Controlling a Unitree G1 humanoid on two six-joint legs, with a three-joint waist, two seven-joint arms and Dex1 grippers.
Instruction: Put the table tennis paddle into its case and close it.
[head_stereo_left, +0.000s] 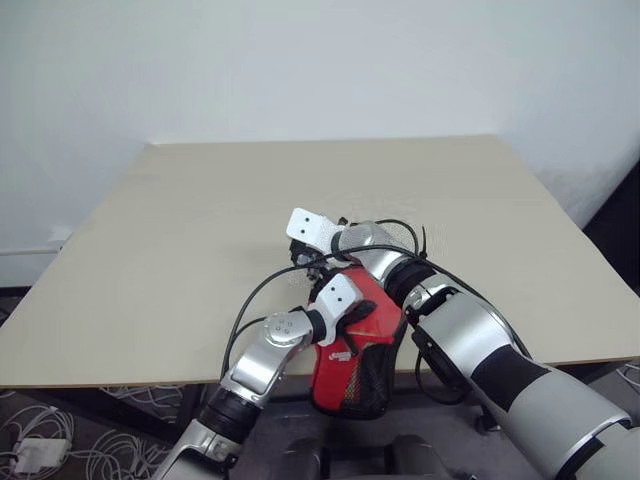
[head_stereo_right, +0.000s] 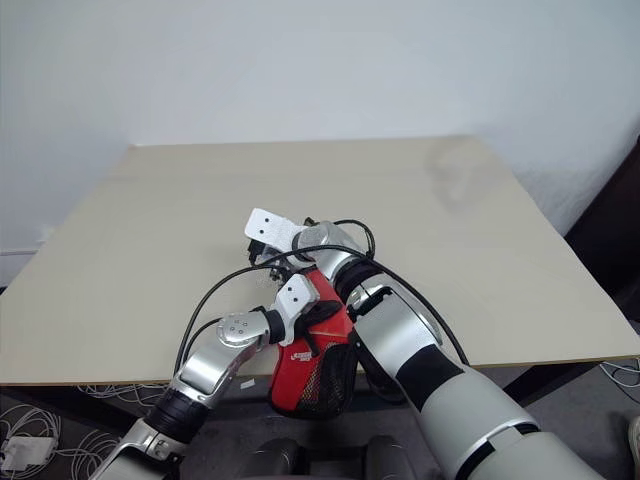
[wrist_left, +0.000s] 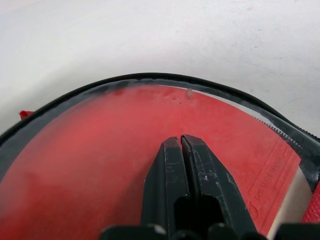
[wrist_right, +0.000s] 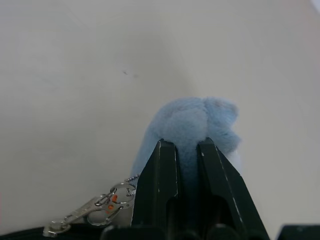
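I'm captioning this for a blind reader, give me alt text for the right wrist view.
The right gripper is shut on a fluffy light-blue charm above the pale table. A silver clasp on a fine chain hangs from the charm.

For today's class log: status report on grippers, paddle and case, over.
Left gripper shut, over paddle face inside open case. Right gripper shut on blue plush zip charm. Zip not closed.

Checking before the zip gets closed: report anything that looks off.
The case hangs half off the table front edge. The right hand grips a blue plush charm clipped by the zipper, not the pull.
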